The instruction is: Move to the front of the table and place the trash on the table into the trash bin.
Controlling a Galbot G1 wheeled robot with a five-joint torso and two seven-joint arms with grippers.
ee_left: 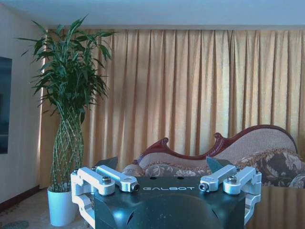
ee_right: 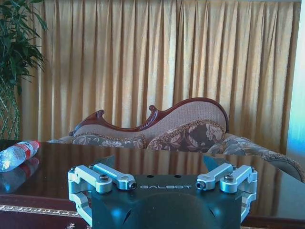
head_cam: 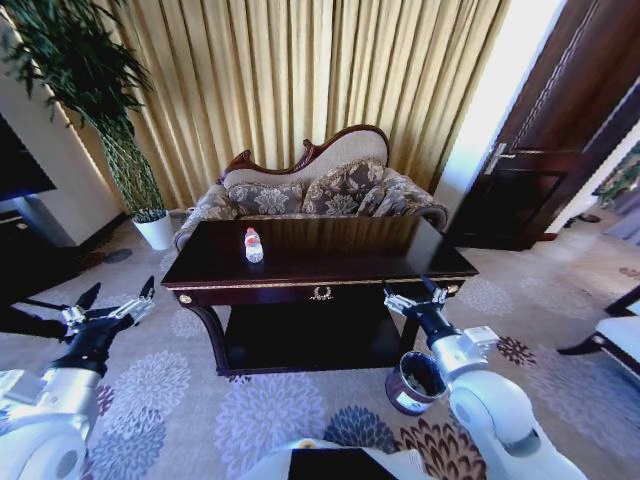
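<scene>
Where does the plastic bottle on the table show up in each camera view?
Head view: the bottle lies on the table, left of centre.
Left wrist view: not in it.
Right wrist view: the bottle lies at the picture's left edge.
Shared landmark: the sofa.

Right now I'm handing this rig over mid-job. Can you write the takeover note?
Left tool: open, holding nothing, raised off the table's left front corner.
Right tool: open, holding nothing, at the table's right front edge.
Table: straight ahead, in front of the sofa.
Trash: one plastic bottle lying on the tabletop, left of centre. No other trash can be made out.
Trash bin: on the carpet by the table's right front leg, beside the right arm.
Done: robot faces the table front.
Left: pick up the bottle and drop it in the bin.
</scene>
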